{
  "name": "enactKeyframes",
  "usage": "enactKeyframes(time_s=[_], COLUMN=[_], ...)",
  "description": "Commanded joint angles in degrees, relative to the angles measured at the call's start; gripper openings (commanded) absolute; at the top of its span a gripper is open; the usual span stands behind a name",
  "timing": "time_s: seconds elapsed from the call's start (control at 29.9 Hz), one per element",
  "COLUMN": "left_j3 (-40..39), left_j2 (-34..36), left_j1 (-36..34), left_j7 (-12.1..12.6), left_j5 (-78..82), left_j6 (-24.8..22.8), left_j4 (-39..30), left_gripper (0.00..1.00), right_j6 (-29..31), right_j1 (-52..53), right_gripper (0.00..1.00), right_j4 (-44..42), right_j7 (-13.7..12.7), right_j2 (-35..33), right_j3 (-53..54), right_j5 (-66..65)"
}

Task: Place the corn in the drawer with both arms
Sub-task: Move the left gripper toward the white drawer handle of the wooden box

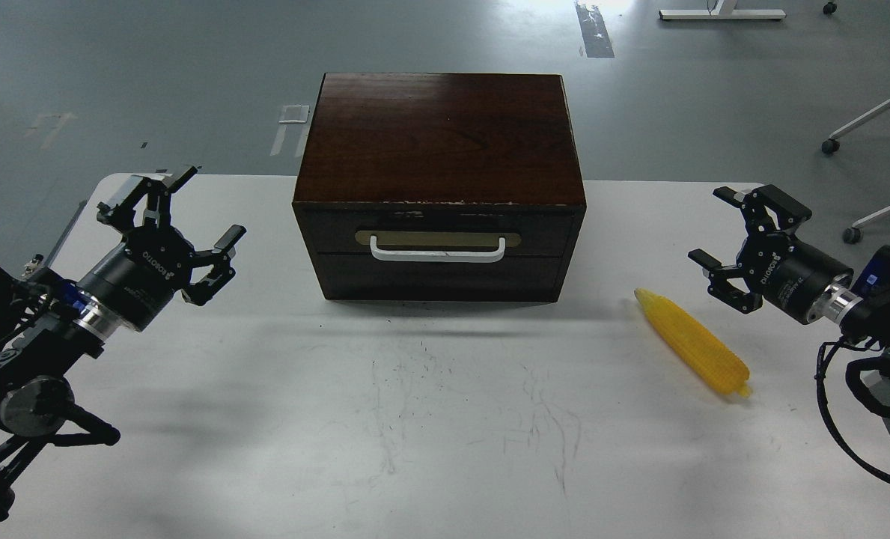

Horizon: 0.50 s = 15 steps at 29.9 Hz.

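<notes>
The yellow corn [692, 342] lies flat on the white table, right of the dark box [440, 142], its thin tip pointing toward the box. The drawer [439, 241] is closed, its white bar handle [438, 249] facing me on a brass plate. My right gripper [729, 239] hovers open just right of and above the corn, holding nothing. Far to the left of the box, my left gripper [179, 221] is open and empty above the table.
The white table [415, 419] carries scuff marks in front of the box. Its rounded edges lie near both arms. Chair legs and wheels [852, 187] stand on the grey floor at the right.
</notes>
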Motion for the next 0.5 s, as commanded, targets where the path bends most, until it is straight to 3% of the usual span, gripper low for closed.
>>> enactKeyframes(time_s=[0.0,0.27,0.47], left_j3=[-0.23,-0.41,-1.37], left_j2=[0.05,0.92,5.83], left_j1=[0.04,-0.13,-2.67], left_j7=[0.01,0.36,-0.78], left_j5=[0.02,-0.68,-0.69], left_j6=[0.0,-0.17,-1.1], left_j4=[-0.08,0.18,1.32], left_gripper=[0.99,0.99,0.99], right_j6=[0.0,0.0,0.0], right_j1=[0.03,0.03,0.2], right_gripper=[1.0,1.0,1.0], right_j4=[-0.01,-0.01,-0.01], right_j7=[0.0,0.0,0.0], right_j2=[0.04,-0.23,-0.31], right_j3=[0.02,0.1,0.1], right_j5=[0.0,0.0,0.0])
